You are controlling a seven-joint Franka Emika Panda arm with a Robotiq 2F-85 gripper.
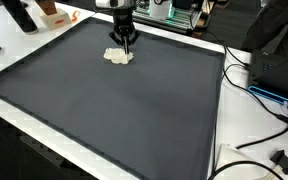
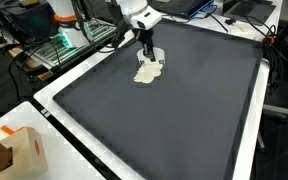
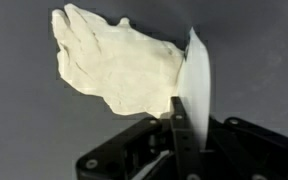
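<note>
The gripper [image 1: 125, 42] comes straight down from above in an exterior view, its fingers drawn close together on a thin white scraper at the edge of a piece of cream dough [image 1: 118, 56]. The dough lies flattened near the far edge of a dark grey mat [image 1: 114, 115], which covers most of the white worktop [image 1: 227, 160]. Black cables [image 1: 256, 92] trail over the worktop just beside the mat's right edge. No lettering can be made out at this size.

In an exterior view from another side, the gripper [image 2: 149, 55] stands upright over the dough [image 2: 145, 73], holding the white scraper against it at the end nearer the arm. The dough spreads out flat from the gripper onto the mat [image 2: 184, 115]. A cardboard box [image 2: 24, 152] sits on the worktop [image 2: 46, 104] at the near corner, well apart from the dough. A red mark on its side is too small to read.

In the wrist view, the gripper [image 3: 181, 108] is pinched narrow on the scraper [image 3: 119, 62]. It stands up as a thin white sheet between the black fingers [image 3: 184, 135], while the dough lies flattened on the mat [image 3: 24, 120]. The dough is plain, with no print or tag showing.
</note>
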